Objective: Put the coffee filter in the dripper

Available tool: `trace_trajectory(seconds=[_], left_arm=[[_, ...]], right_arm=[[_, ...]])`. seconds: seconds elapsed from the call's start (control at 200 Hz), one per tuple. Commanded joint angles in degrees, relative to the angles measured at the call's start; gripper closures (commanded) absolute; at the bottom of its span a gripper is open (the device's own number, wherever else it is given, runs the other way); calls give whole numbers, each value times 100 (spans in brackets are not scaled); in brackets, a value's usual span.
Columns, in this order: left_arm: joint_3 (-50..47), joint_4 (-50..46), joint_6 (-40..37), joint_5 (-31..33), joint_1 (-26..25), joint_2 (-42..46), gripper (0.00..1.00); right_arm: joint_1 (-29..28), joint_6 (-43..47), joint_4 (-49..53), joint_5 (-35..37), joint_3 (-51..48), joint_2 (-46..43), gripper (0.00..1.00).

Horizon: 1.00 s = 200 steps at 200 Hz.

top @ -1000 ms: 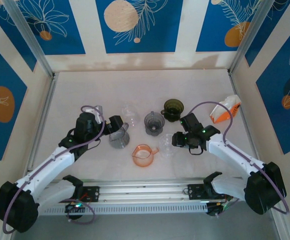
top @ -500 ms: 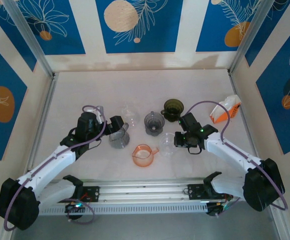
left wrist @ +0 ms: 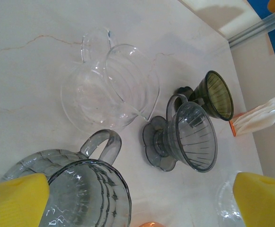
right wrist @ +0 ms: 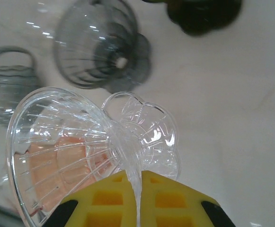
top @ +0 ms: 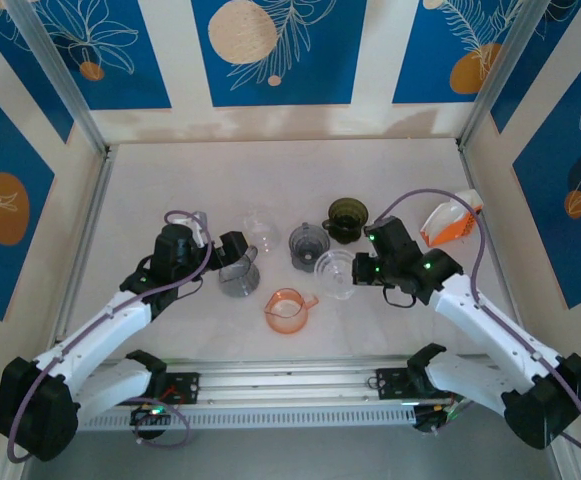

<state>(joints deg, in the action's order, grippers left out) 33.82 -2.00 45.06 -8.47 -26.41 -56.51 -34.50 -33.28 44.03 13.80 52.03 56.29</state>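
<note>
Two claws: right claw (right wrist: 138, 178) tight on handle of clear dripper (right wrist: 64, 137), left claw (left wrist: 137, 198) wide open

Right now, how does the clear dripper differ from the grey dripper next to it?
The clear dripper is colourless; the grey dripper is smoky. The right end effector is shut on the clear dripper's handle; the grey dripper sits untouched on the table. Both are ribbed cones with scalloped bases.
</note>
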Motion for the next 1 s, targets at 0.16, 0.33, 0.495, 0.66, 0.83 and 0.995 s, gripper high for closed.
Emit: trace_trajectory(seconds=[0.16, 0.33, 0.495, 0.66, 0.83, 0.995], left_arm=[[33, -44, 47, 279, -57, 368, 0], [28, -168, 5, 407, -57, 512, 0], [2, -213, -21, 465, -57, 588, 0], [-34, -227, -23, 496, -57, 615, 0], [-33, -212, -17, 513, -56, 600, 0], [-42, -222, -19, 514, -56, 597, 0]], right_arm=[[-959, -69, -34, -786, 844, 551, 100], [-1468, -104, -224, -880, 1134, 1145, 100], [-1647, -150, -278, -883, 1239, 1414, 100], [-1664, -216, -303, -976, 1209, 1545, 100], [-1666, -254, -310, -993, 1174, 1686, 100], [-1650, -291, -228, -910, 1162, 1756, 100]])
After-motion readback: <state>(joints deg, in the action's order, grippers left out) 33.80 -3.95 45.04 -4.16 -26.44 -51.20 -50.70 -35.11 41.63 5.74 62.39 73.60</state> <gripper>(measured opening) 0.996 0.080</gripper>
